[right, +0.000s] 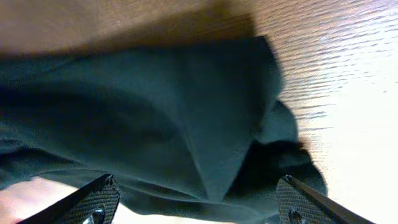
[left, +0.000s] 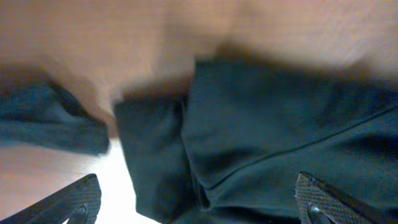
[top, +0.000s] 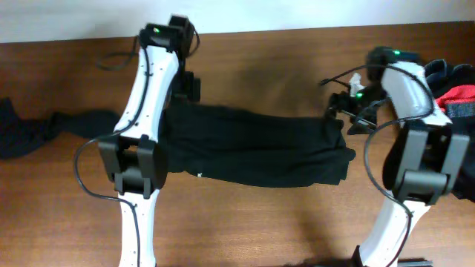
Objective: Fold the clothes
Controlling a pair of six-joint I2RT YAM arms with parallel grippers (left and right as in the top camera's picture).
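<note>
The black top [top: 252,148] lies in the middle of the wooden bench [top: 260,59], gathered into a long band that runs from the left side toward the right edge. A small white mark [top: 199,175] shows on the band's near edge. The cloth is creased, and folds overlap along its length.

The left end effector [top: 189,85] sits at the far side of the band's left end. In the left wrist view it [left: 199,202] has its fingers [left: 74,202] spread wide with nothing between them, and the dark cloth [left: 267,130] lies below.

The right end effector [top: 349,111] is at the band's right end. In the right wrist view it [right: 199,199] is also spread apart and grips nothing, above a bunched corner of the top [right: 186,124].

Toward the left edge of the bench lies a stretch of dark navy cloth [top: 44,130]. The left arm [top: 141,111] covers the place where it nears the top, so it cannot be told whether the two are joined.

At the right edge, behind the right arm [top: 415,133], there is a pile of other clothes, with red fabric [top: 462,93] and dark fabric [top: 445,70] showing.
</note>
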